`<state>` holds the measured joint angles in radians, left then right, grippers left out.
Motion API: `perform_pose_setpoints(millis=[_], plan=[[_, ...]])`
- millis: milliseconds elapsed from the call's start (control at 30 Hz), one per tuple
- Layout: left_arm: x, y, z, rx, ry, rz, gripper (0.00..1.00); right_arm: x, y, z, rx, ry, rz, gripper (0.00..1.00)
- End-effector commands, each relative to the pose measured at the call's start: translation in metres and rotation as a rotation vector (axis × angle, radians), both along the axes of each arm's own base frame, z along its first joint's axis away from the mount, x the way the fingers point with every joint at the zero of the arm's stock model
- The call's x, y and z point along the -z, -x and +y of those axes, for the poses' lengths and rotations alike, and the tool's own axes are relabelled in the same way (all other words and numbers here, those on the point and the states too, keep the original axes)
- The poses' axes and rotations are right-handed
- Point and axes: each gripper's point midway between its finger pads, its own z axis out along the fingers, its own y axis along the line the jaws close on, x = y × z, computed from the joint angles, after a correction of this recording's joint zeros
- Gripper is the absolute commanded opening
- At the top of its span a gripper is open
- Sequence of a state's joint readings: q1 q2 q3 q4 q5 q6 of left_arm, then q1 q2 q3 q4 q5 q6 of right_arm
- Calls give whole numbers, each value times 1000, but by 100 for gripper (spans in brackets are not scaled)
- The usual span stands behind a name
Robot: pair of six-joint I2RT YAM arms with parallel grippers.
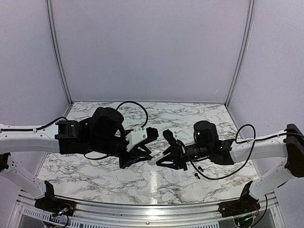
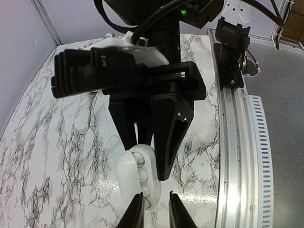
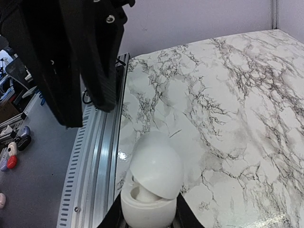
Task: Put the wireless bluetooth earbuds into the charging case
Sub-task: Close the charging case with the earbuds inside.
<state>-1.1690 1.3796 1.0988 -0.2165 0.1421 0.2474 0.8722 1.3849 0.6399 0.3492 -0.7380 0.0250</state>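
The white charging case (image 3: 151, 199) stands with its lid half open between the fingers of my right gripper (image 3: 149, 219), which is shut on it. No earbud sits inside. In the left wrist view the case (image 2: 135, 175) is seen end on, with its white wells empty and the right gripper's black fingers (image 2: 168, 137) clamping it from above. My left gripper (image 2: 156, 213) is slightly open and empty, its left fingertip (image 2: 135, 211) just beside the case's near end. In the top view both grippers meet at the case (image 1: 155, 159); two black earbuds (image 1: 198, 171) lie on the marble by the right arm.
An aluminium rail (image 2: 237, 142) runs along the table's near edge and also shows in the right wrist view (image 3: 90, 166). A black arm base mount (image 2: 231, 42) sits on it. The left arm's black body (image 3: 71, 57) hangs close over the case. White walls enclose the table.
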Motion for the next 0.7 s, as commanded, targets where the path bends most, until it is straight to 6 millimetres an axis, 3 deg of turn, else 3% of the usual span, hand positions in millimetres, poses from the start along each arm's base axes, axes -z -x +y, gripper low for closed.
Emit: perform_pose_setpoints(millis=[0,300,500,667], plan=[[-13,9,-11,54,49,4,19,-12,-4,9,-2,-18,-8,0],[-2,-12,-20,-24,29,-27,19,-21,7,7,-48,-59,-9,0],[-11,-9,-13,-9,84,-6,19,-21,9,5,-51,-61,-13,0],[-18,-23,2,-63,144,29,19,-23,12,4,-66,-67,-20,0]])
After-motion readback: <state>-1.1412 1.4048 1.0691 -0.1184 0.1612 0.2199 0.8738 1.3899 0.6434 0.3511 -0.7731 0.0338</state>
